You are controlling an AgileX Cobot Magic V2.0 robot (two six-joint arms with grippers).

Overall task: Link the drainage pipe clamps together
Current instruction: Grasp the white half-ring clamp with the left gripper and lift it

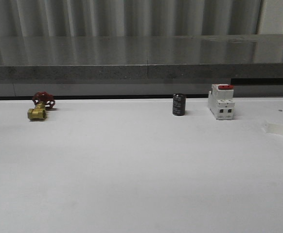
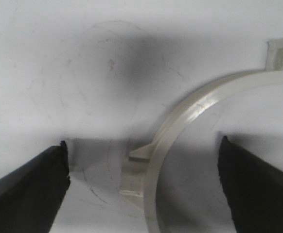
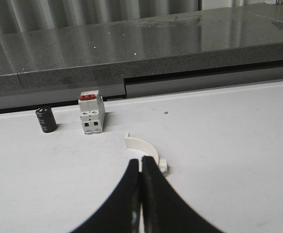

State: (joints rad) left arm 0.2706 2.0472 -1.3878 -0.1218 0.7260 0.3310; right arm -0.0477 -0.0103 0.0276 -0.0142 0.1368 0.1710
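One white drainage pipe clamp [image 2: 180,127] lies flat on the white table between the fingers of my left gripper [image 2: 144,162]. That gripper is open: the black fingers [image 2: 29,187] stand wide apart on either side of the arc, and neither touches it. Its outer lug [image 2: 140,154] and a flat end tab [image 2: 280,53] show. The other clamp [image 3: 142,145] lies on the table just beyond the tips of my right gripper [image 3: 141,162], which is shut with nothing seen between its fingers and hides part of the arc. This clamp [image 1: 279,129] sits at the table's right edge in the front view.
A white red-topped switch [image 1: 221,102] and a black cylinder [image 1: 179,105] stand at the back right, near the grey ledge [image 1: 141,73]. A brass valve with a red handle [image 1: 39,108] lies at the back left.
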